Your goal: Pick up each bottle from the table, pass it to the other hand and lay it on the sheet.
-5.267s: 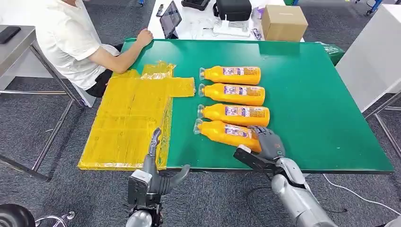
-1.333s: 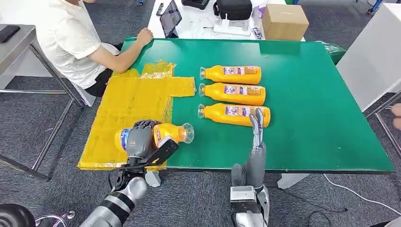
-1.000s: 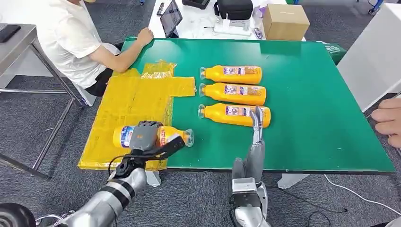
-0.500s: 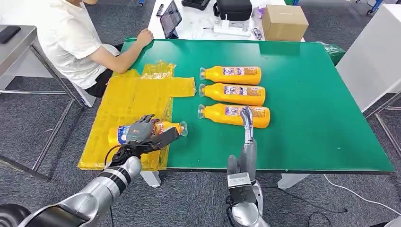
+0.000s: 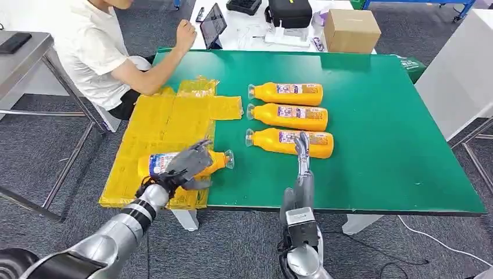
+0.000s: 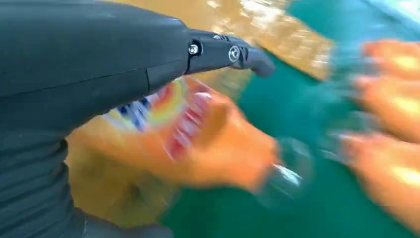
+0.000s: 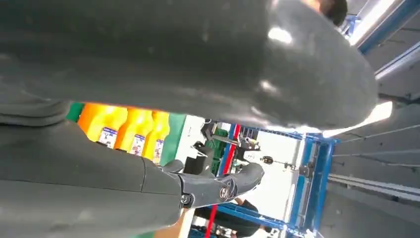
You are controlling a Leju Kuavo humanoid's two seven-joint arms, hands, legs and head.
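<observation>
Sitting at the far left corner of the green table (image 5: 372,116), a person in a white shirt (image 5: 93,52) props an elbow by the edge and holds a fist raised near a tablet (image 5: 213,24). Beside that elbow a yellow sheet (image 5: 157,131) covers the left part of the table and reaches its near edge. On the near part of the sheet lies an orange bottle (image 5: 160,163) on its side, its clear cap past the sheet's right edge, over green. The robot's left hand (image 5: 189,164) rests over the bottle's middle with fingers spread across it; the blurred left wrist view shows fingers (image 6: 233,53) stretched above the label, and they do not grip the bottle. Right of the sheet, three more orange bottles (image 5: 289,118) lie on their sides in a column on bare green, caps toward the sheet, each just beside the next. The right hand (image 5: 302,150) stands upright at the near edge, fingers straight and apart, holding nothing, its tips in front of the nearest bottle of the three. Behind the table, a white surface carries a black case (image 5: 289,10) and a cardboard box (image 5: 351,29).
</observation>
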